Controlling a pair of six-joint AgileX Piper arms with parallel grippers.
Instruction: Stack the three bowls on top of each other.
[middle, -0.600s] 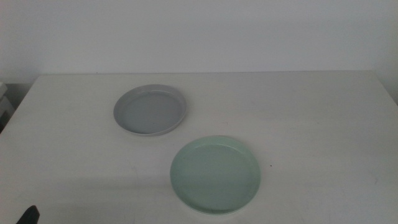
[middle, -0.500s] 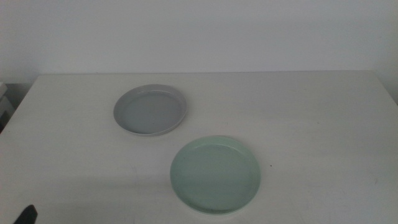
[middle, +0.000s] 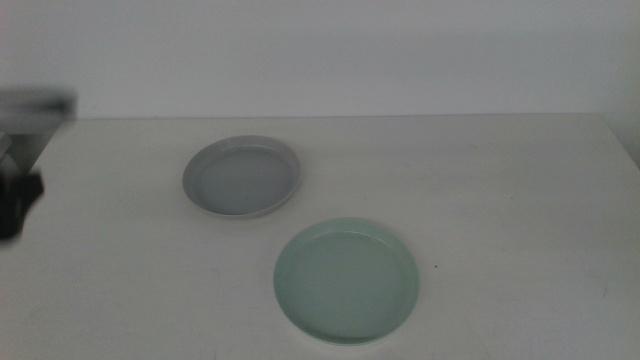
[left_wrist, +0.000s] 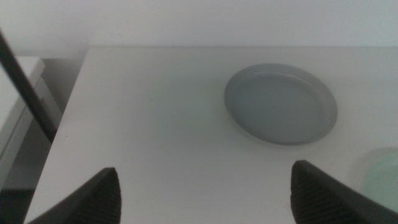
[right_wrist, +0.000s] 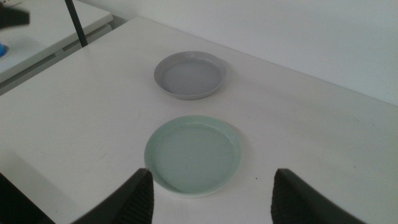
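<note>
Stacking appears unfinished: you see the grey bowl (middle: 242, 176) and mint green bowl (middle: 347, 281) apart on the bench (middle: 500, 200), no white bowl visible. Left end effector (left_wrist: 205, 193) and right end effector (right_wrist: 211, 193) hover with jaws apart, empty.

Mint green bowl (right_wrist: 193, 154) near the open right gripper (right_wrist: 211, 198), grey bowl (right_wrist: 189, 74) beyond, apart.

The grey bowl (middle: 242, 177) looks smooth and matt; the mint bowl (middle: 346, 281) smooth, faintly satin; the table (middle: 500, 200) matt white.
</note>
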